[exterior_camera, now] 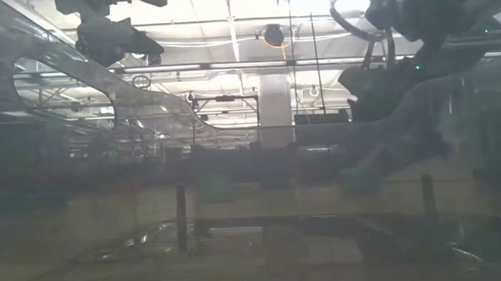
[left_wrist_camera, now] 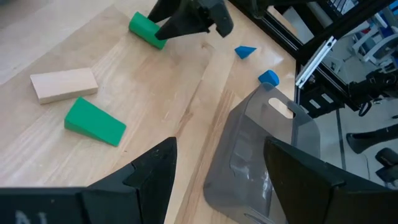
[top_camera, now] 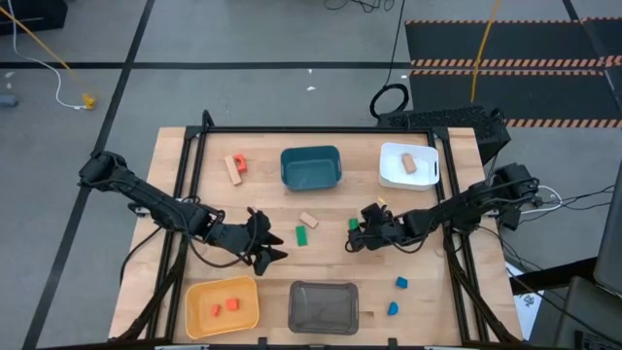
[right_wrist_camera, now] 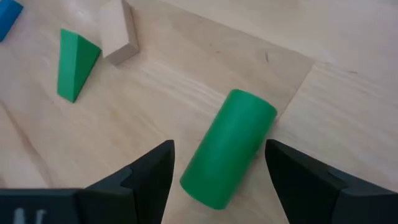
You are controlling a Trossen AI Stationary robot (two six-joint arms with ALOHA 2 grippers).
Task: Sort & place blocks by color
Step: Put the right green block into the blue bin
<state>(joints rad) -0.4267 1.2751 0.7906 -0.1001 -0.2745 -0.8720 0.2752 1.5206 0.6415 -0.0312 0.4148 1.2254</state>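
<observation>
Right gripper [right_wrist_camera: 217, 180], fingers spread, straddles a small green cylinder [right_wrist_camera: 229, 147] lying mid-table; light, hard, smooth, likely to roll, best pinched across its curved sides; left gripper [left_wrist_camera: 214, 177] waits open

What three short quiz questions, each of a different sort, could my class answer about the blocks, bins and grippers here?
1. True or false: the white bin holds a tan block.
2. Which block lies between the right gripper fingers? A green cylinder B blue wedge C tan bar
3. Fill in: the yellow bin holds two ___ blocks.

Key: 1 true; 2 A; 3 red-orange.
</observation>
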